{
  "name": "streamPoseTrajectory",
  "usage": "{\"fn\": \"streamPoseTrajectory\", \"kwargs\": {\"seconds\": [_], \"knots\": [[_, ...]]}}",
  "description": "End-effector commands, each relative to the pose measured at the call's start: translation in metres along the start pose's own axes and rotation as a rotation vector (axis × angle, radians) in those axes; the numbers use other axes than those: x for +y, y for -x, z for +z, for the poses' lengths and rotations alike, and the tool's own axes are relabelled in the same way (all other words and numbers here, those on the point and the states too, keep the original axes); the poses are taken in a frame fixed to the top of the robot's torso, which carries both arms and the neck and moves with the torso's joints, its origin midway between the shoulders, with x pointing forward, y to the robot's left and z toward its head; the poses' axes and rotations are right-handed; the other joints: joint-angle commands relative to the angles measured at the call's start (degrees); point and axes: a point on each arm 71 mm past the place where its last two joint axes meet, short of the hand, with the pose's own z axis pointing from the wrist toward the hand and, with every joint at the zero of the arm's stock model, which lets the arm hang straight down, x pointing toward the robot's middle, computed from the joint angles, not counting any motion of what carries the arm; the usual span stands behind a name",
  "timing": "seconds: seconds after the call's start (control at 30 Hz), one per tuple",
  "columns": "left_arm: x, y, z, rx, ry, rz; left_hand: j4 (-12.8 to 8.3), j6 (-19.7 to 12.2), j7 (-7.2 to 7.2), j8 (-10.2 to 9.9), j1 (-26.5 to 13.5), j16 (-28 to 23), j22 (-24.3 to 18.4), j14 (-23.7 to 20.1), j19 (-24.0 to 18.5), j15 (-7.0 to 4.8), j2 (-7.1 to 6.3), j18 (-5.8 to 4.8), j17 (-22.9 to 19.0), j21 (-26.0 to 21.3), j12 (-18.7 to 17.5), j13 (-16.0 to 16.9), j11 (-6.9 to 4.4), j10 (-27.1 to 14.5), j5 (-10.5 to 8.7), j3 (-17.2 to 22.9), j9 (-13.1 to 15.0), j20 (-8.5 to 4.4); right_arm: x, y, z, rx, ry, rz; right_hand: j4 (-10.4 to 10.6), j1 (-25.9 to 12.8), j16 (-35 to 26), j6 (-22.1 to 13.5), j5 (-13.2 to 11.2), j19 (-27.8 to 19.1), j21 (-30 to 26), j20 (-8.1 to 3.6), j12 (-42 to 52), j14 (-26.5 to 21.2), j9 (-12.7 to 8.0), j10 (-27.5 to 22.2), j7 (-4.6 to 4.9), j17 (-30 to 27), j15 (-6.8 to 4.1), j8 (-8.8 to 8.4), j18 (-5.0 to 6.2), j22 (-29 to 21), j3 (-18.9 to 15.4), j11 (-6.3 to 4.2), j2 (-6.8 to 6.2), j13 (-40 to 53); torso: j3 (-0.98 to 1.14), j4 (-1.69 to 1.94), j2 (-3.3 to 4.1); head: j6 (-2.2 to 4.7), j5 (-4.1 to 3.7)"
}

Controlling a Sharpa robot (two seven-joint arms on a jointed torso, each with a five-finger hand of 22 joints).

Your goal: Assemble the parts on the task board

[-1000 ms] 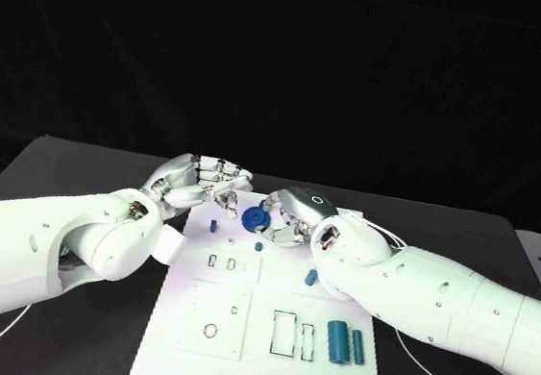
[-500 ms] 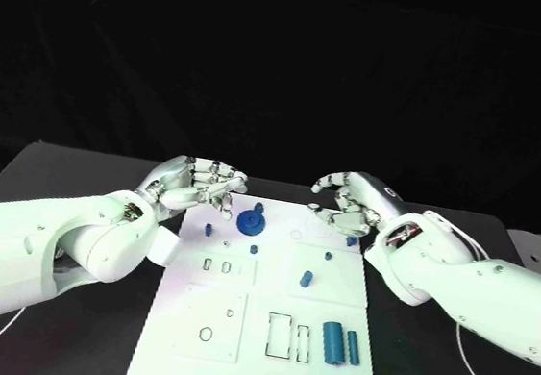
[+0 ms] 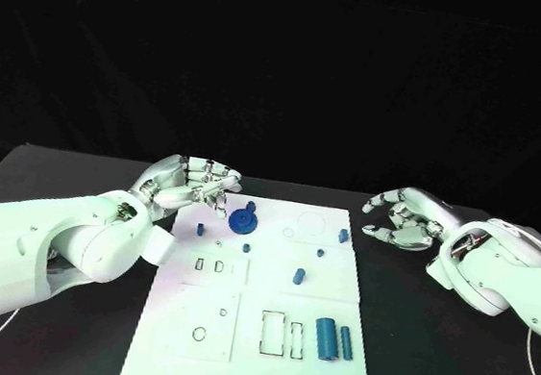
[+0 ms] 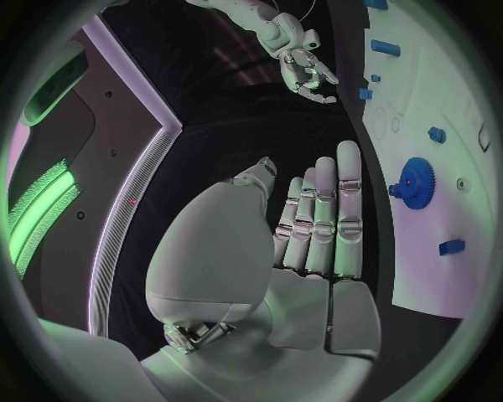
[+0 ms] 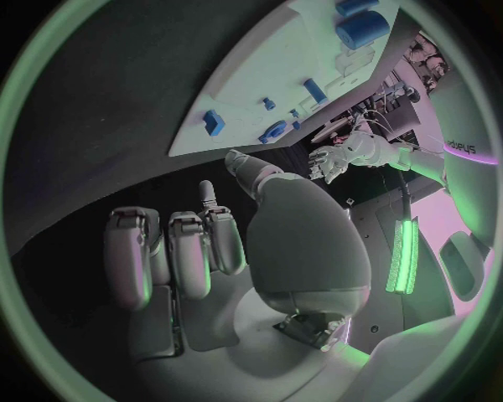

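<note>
Holding nothing, the left hand's fingers are nearly straight, the right hand's curl loosely.

Both hands raised and empty, near the table's far edge.
Left hand shows nearly straight fingers, close together; right hand curls its fingers loosely, holding nothing.

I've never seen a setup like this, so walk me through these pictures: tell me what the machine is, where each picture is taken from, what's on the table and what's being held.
It is a robot with two white arms ending in silver hands. One picture looks down from its head; the two round ones come from cameras at its wrists. On the black table lies a white task board with small blue parts: a blue gear lying flat near the far end and two blue cylinders lying near the front. The left hand sits beside the gear, the right hand off the board's right side. Both hold nothing.
</note>
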Motion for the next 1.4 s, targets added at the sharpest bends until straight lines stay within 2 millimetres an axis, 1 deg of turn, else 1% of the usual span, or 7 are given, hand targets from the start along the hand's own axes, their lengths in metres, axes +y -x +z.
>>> {"fn": "streamPoseTrajectory", "kwargs": {"seconds": [0.03,0.27,0.47,0.7,0.83,1.2,1.4], "knots": [[-0.001,-0.002,0.001,0.018,-0.009,-0.013,-0.01,-0.42,0.08,0.01,-0.27,0.14,0.05,-0.41,-0.47,-0.06,0.35,0.25,0.09,0.35,0.11,0.02,-0.01,-0.28,0.22,0.19,0.05,-0.08,-0.003,-0.007,0.0,0.069,0.027,0.017,-0.57,0.85,0.18,-0.81,-0.37,2.83,0.2,-0.28,-0.27,5.3,-0.11,-0.41,0.1,11.64,-0.3,-0.61,-1.06,6.7,0.05,-0.13,-0.12,6.03,-0.11,0.15,0.03,-0.03,-0.09],[0.0,-0.001,0.001,0.017,-0.008,-0.012,-0.01,-0.42,0.08,0.01,-0.27,0.14,0.05,-0.41,-0.47,-0.06,0.35,0.25,0.09,0.35,0.11,0.02,-0.01,-0.28,0.22,0.19,0.05,-0.08,-0.007,-0.019,0.006,0.07,0.006,0.019,-0.84,1.15,0.22,-1.28,-0.39,2.86,0.25,-0.32,-0.24,5.33,-0.14,-0.37,0.08,11.76,-0.32,-0.99,-1.08,6.79,0.08,-0.14,-0.17,6.08,-0.18,0.09,0.03,-0.29,-0.03],[0.0,-0.002,0.001,0.018,-0.008,-0.013,-0.01,-0.42,0.08,0.01,-0.27,0.14,0.05,-0.41,-0.47,-0.06,0.35,0.25,0.09,0.35,0.11,0.02,-0.01,-0.28,0.22,0.19,0.05,-0.08,-0.009,-0.028,0.012,0.075,-0.011,0.02,-0.85,1.16,0.23,-1.33,-0.39,2.87,0.26,-0.32,-0.11,5.34,-0.15,-0.25,0.07,11.79,-0.33,-1.03,-1.08,6.81,0.09,-0.15,-0.15,6.21,-0.34,0.33,0.05,-0.43,-0.14],[0.0,-0.001,0.001,0.015,-0.007,-0.012,-0.01,-0.42,0.08,0.01,-0.27,0.14,0.05,-0.41,-0.47,-0.06,0.35,0.25,0.09,0.35,0.11,0.02,-0.01,-0.28,0.22,0.19,0.05,-0.08,-0.007,-0.038,0.016,0.084,-0.011,0.027,-0.88,1.24,0.22,-1.28,-0.36,2.88,0.28,-0.33,-0.07,5.34,-0.12,-0.21,0.05,11.79,-0.34,-1.03,-1.09,6.84,0.16,-0.16,-0.03,6.26,-0.22,0.08,0.01,-0.73,0.37],[0.0,0.0,0.001,0.015,-0.007,-0.012,-0.01,-0.42,0.08,0.01,-0.27,0.14,0.05,-0.41,-0.47,-0.06,0.35,0.25,0.09,0.35,0.11,0.02,-0.01,-0.28,0.22,0.19,0.05,-0.08,-0.004,-0.041,0.018,0.086,-0.007,0.03,-0.8,1.19,0.26,-0.82,-0.29,2.9,0.3,-0.37,0.09,5.36,0.03,-0.05,-0.01,11.89,-0.39,-0.91,-1.1,6.88,0.28,-0.21,0.33,6.43,-0.27,0.08,-0.04,-0.74,0.26],[0.0,0.0,0.001,0.014,-0.007,-0.011,-0.01,-0.42,0.08,0.01,-0.27,0.14,0.05,-0.41,-0.47,-0.06,0.35,0.25,0.09,0.35,0.11,0.02,-0.01,-0.28,0.22,0.19,0.05,-0.08,0.001,-0.045,0.023,0.094,-0.002,0.033,-0.68,1.03,0.27,0.83,-0.29,2.95,0.36,-0.5,0.31,5.38,0.41,0.18,-0.1,11.94,-0.52,-0.43,-1.12,7.0,0.53,-0.31,0.9,6.65,-0.2,0.02,-0.02,-0.78,0.6],[0.0,-0.001,0.001,0.016,-0.007,-0.012,-0.01,-0.42,0.08,0.01,-0.27,0.14,0.05,-0.41,-0.47,-0.06,0.35,0.25,0.09,0.35,0.11,0.02,-0.01,-0.28,0.22,0.19,0.05,-0.08,0.002,-0.047,0.026,0.095,-0.001,0.033,-0.67,1.1,0.29,1.68,-0.4,2.97,0.38,-0.56,0.51,5.39,0.55,0.39,-0.17,12.01,-0.59,-0.25,-1.13,7.05,0.83,-0.38,1.36,6.86,-0.19,0.15,-0.02,-0.77,0.55]]}}
